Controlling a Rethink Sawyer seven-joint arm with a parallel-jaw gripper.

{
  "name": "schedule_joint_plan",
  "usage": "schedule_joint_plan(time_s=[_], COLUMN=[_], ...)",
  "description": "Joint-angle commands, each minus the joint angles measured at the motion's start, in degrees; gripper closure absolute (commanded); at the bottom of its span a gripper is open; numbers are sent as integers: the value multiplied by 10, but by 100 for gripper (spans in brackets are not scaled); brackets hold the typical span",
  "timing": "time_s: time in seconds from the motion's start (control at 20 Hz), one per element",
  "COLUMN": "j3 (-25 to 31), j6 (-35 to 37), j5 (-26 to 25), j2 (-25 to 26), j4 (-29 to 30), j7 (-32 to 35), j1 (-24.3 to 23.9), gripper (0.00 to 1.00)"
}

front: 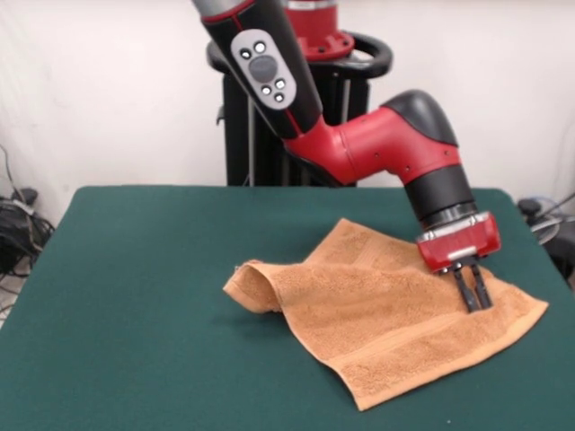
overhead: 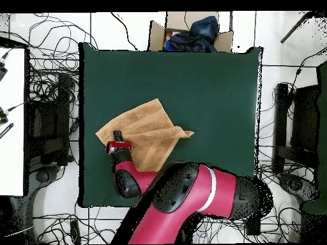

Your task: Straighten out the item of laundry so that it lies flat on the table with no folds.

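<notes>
The item of laundry [front: 377,314], an orange-tan towel, lies right of centre on the green table [front: 135,269]. Most of it is spread flat, turned at an angle to the table edges. Its left corner [front: 252,287] is folded over into a raised hump. My gripper [front: 474,303] stands tilted on the towel near its right corner, fingers close together and tips touching the cloth. I cannot see any cloth pinched between them. In the overhead view the towel [overhead: 150,131] sits left of the middle of the table [overhead: 211,83], with the gripper [overhead: 117,135] at its left end and the folded corner [overhead: 185,133] pointing right.
The arm's red elbow [front: 386,144] hangs over the table's far right part. In the overhead view, a cardboard box [overhead: 191,32] with dark blue cloth stands beyond the table's top edge. Cables [overhead: 51,96] cover the floor around the table.
</notes>
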Motion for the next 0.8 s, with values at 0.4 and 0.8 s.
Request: schedule_joint_plan(time_s=[0.4,0.8], j3=[58,36], j6=[21,-11], j5=[40,127], j2=[-42,-24], j4=[-24,-90], j7=[151,126], j1=[-4,64], gripper=[100,100])
